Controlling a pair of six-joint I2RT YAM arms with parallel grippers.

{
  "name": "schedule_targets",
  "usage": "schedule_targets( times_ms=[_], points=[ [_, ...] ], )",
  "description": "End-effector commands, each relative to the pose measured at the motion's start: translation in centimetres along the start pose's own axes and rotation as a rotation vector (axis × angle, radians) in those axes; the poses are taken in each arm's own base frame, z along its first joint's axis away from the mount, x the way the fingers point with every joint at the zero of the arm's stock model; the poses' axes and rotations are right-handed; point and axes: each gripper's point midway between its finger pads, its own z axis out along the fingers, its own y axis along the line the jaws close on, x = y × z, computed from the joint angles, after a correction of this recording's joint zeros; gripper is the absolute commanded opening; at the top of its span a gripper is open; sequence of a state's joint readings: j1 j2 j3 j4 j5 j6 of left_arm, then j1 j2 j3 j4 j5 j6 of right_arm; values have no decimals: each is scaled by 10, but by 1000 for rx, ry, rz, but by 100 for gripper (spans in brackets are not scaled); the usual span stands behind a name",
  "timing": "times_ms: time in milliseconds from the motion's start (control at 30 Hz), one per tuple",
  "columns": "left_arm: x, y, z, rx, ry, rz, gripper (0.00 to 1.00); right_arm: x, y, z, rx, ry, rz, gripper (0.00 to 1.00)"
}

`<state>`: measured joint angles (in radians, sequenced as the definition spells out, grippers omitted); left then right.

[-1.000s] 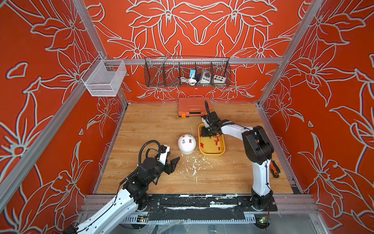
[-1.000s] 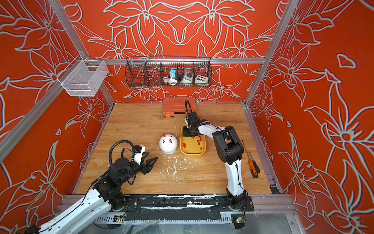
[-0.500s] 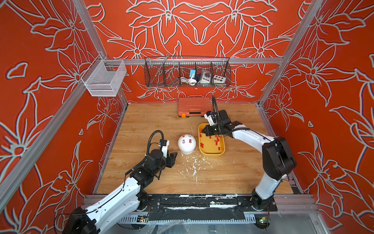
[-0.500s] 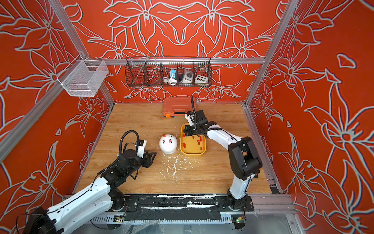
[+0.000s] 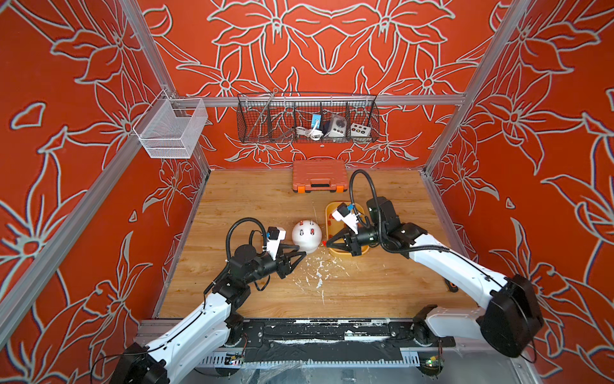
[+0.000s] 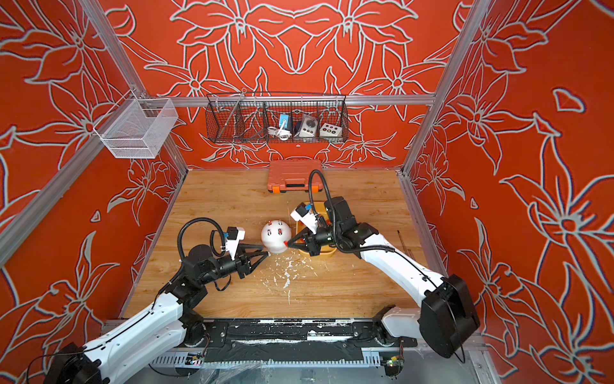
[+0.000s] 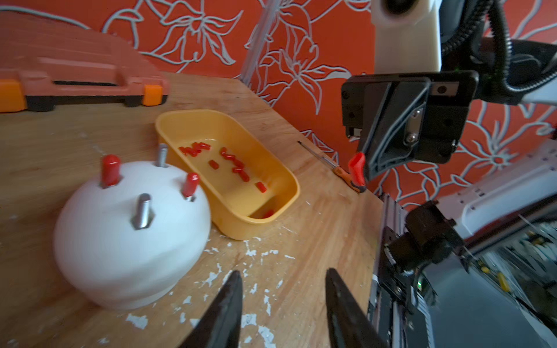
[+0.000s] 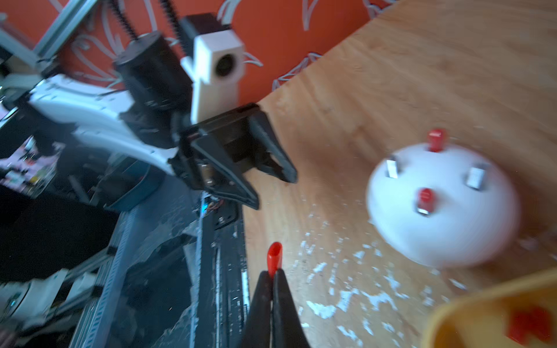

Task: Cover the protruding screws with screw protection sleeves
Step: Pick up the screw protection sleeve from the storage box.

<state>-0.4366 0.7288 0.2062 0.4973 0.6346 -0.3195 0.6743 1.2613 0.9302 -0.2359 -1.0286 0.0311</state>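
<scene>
Right end effector pinches 1 sleeve pointing outward, just beside the dome with 2 bare screws; left end effector spread.

Four grey screws stand upright out of a white dome. Two wear red sleeves and two are bare. Perhaps a dozen loose sleeves lie scattered in the yellow tray just beside the dome. One more sleeve is pinched in the right gripper, near the dome.

The wooden tabletop carries an orange tool case, yellow tray, white dome, screwdriver and white flecks.
</scene>
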Motion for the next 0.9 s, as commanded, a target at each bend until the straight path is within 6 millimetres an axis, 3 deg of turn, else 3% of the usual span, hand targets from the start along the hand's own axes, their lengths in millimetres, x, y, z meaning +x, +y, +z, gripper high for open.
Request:
schedule_targets(
  times_ms=[0, 167, 367, 700, 867],
  points=[
    [-17, -46, -14, 215, -84, 114, 43, 12, 43, 4, -168, 20, -137, 0],
    [-16, -71, -26, 306, -90, 160, 43, 12, 57, 7, -219, 29, -183, 0],
    [-9, -96, -25, 382, -46, 244, 48, 19, 64, 15, -203, 83, -227, 0],
    [-4, -101, -12, 426, 38, 232, 60, 21, 72, 23, -183, 131, -304, 0],
    [-2, -104, -10, 442, 56, 239, 58, 19, 69, 26, -175, 138, -318, 0]
  ],
)
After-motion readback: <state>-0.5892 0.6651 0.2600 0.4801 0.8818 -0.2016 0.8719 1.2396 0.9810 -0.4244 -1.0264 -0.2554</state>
